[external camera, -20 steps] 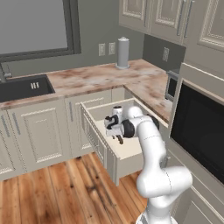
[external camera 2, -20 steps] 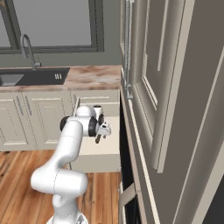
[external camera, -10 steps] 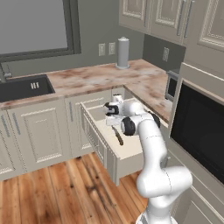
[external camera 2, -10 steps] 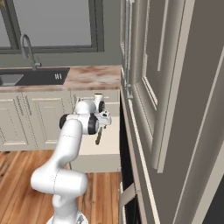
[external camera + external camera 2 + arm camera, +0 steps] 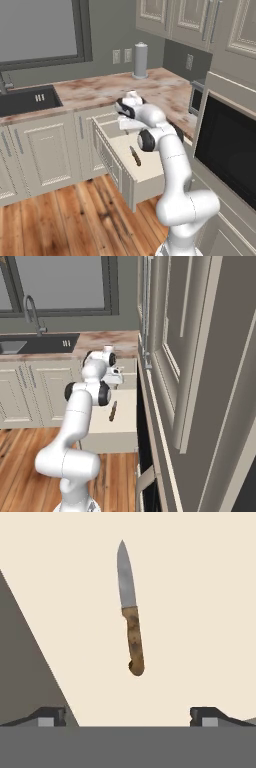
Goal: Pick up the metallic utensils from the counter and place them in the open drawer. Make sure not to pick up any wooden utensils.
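Observation:
One of the metallic utensils, a knife [image 5: 135, 156] with a brown handle and grey blade, lies loose on the pale floor of the open drawer [image 5: 111, 159]. It also lies on the drawer [image 5: 125, 423] as the knife [image 5: 113, 410] in the right base view. My gripper [image 5: 125, 124] hangs open above the drawer's back part, below the counter [image 5: 160, 90] edge. The hand view looks straight down: the knife [image 5: 131, 622] lies ahead of the gripper [image 5: 128, 714], whose fingers stand wide apart with nothing between them. The wooden utensils are out of view.
A paper towel roll [image 5: 140, 60] stands at the back of the counter. A sink [image 5: 27, 100] with faucet [image 5: 30, 311] lies to the left. A wall oven [image 5: 230, 145] and tall cabinet [image 5: 200, 356] close in on the right. Wood floor lies before the drawer.
The jaws have widened and let go of the knife, which now rests on the drawer floor. The hand has lifted up and back from it.

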Controlling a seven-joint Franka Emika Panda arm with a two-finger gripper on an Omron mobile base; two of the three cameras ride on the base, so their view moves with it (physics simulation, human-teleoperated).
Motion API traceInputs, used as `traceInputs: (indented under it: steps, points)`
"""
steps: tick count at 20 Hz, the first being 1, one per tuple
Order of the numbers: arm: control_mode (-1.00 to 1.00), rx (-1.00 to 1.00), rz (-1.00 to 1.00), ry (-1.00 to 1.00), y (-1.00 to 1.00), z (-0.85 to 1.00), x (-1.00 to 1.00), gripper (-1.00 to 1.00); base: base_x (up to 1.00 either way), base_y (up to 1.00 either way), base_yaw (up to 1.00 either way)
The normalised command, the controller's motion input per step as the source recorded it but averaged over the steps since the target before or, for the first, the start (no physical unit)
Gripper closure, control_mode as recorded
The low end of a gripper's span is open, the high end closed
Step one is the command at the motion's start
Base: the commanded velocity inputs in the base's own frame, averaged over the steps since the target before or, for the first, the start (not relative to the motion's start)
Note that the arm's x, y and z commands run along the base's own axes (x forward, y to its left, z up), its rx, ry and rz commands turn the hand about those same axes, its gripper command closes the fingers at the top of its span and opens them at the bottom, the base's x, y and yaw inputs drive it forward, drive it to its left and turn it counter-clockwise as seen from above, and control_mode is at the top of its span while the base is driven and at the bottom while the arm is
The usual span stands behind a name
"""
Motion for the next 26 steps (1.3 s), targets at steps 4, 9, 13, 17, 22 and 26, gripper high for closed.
traceInputs:
  steps: [4,9,13,17,22,26]
  points:
    - [-1.0,0.0,0.0,0.07,0.29,1.0,-0.38,-1.0,0.0,0.0,0.0]
    - [-1.0,0.0,0.0,0.03,0.19,0.98,-0.69,-1.0,0.0,0.0,0.0]
    - [-1.0,0.0,0.0,0.0,0.0,0.85,-0.98,-1.0,0.0,0.0,0.0]
    - [-1.0,0.0,-0.01,0.0,-0.1,0.52,-1.0,-1.0,0.0,0.0,0.0]
    - [-1.0,-0.01,-0.03,0.0,-0.05,0.17,-1.0,-1.0,0.0,0.0,0.0]
    - [-1.0,0.0,-0.03,-0.03,-0.06,0.06,-1.0,-1.0,0.0,0.0,0.0]
